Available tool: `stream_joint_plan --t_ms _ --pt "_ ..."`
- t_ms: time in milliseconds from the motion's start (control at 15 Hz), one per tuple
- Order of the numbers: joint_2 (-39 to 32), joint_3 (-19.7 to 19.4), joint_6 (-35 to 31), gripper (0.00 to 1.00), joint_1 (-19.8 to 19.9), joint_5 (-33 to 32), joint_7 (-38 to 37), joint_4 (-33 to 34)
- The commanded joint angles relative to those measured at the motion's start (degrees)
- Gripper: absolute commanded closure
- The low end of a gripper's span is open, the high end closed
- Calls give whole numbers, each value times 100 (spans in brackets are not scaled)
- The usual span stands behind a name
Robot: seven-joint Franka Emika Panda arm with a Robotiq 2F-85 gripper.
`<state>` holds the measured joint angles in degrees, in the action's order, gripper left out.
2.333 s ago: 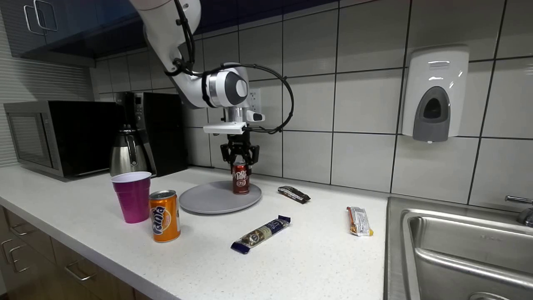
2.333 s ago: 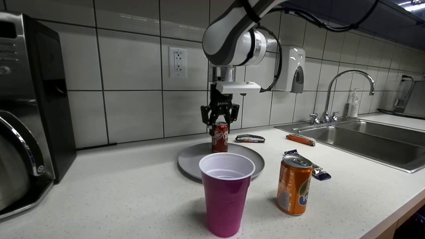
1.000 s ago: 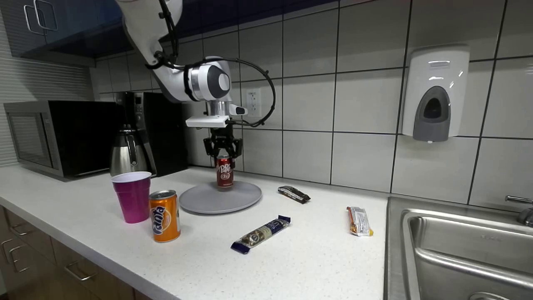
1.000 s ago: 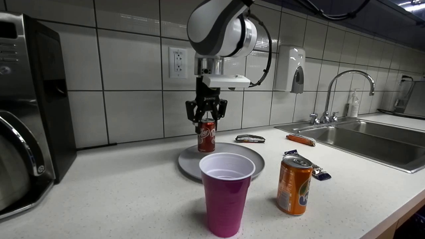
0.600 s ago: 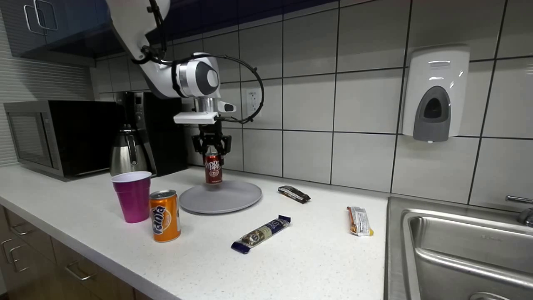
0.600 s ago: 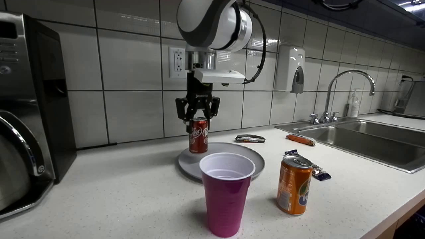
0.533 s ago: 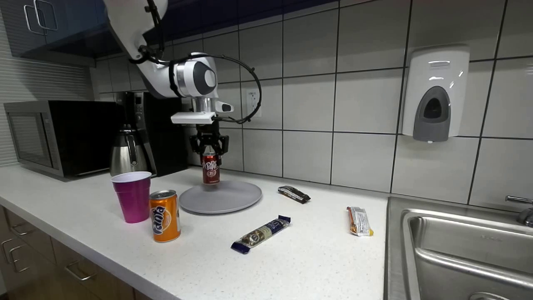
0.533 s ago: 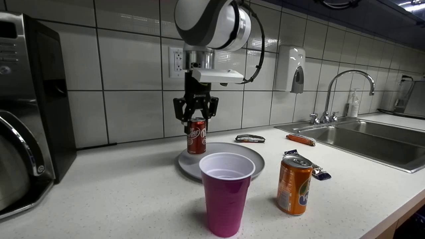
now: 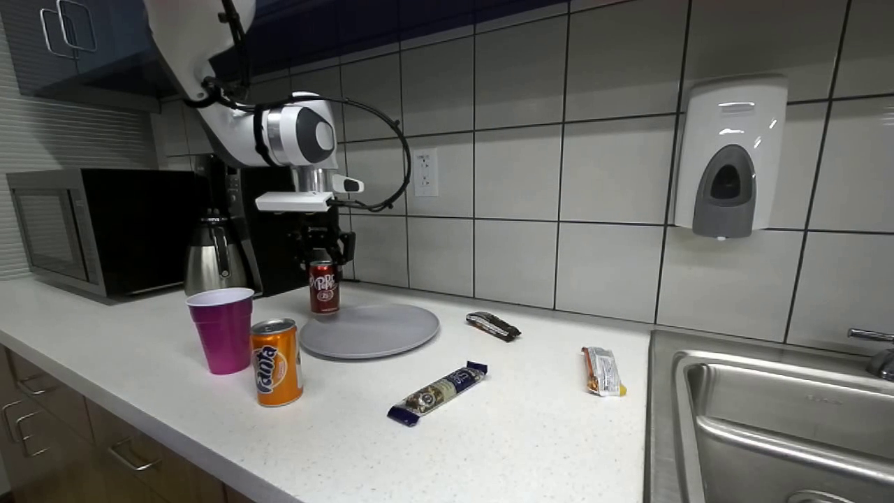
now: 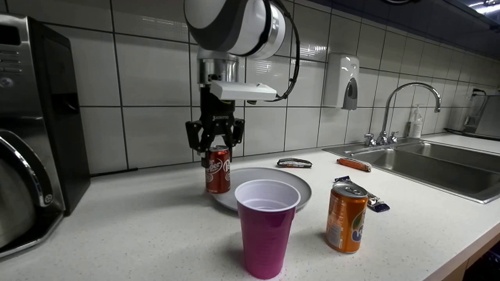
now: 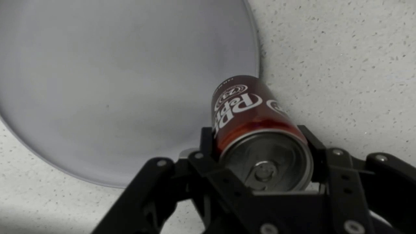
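In an exterior view, a red Dr Pepper can (image 9: 325, 295) is held upright by the gripper (image 9: 323, 269), whose jaws are parted to the can's width and pressed on its upper part from 2 sides. The can is held at the edge of the gray plate (image 9: 377, 332); whether the plate is touched by its base cannot be told. A pink cup (image 9: 223, 335) and an orange Fanta can (image 9: 276, 367) are stood near the plate, and a dark bar (image 9: 493, 325), a blue-ended bar (image 9: 438, 394) and an orange-and-white bar (image 9: 603, 372) are spread over the white counter (image 9: 524, 440). In an exterior view, the plate is partly hidden by the cup, and a faucet (image 10: 385, 119) is set behind the steel sink (image 10: 433, 168). In the wrist view, the can's lid (image 11: 260, 154) is turned toward the camera, its sides are clasped by the fingers (image 11: 207, 140), and part of the plate's rim is covered by its lower end.
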<state>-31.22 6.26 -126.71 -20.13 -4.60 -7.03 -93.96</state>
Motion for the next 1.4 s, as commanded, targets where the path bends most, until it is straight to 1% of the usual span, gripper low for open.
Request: stream_joint_plan --t_ms 0,933,1333 --pt "310 101 98 62 -53 -172 -80 -311" --pt "384 383 65 62 -212 -187 35 -632" --pt "386 462 119 62 -330 -190 -1 -637"
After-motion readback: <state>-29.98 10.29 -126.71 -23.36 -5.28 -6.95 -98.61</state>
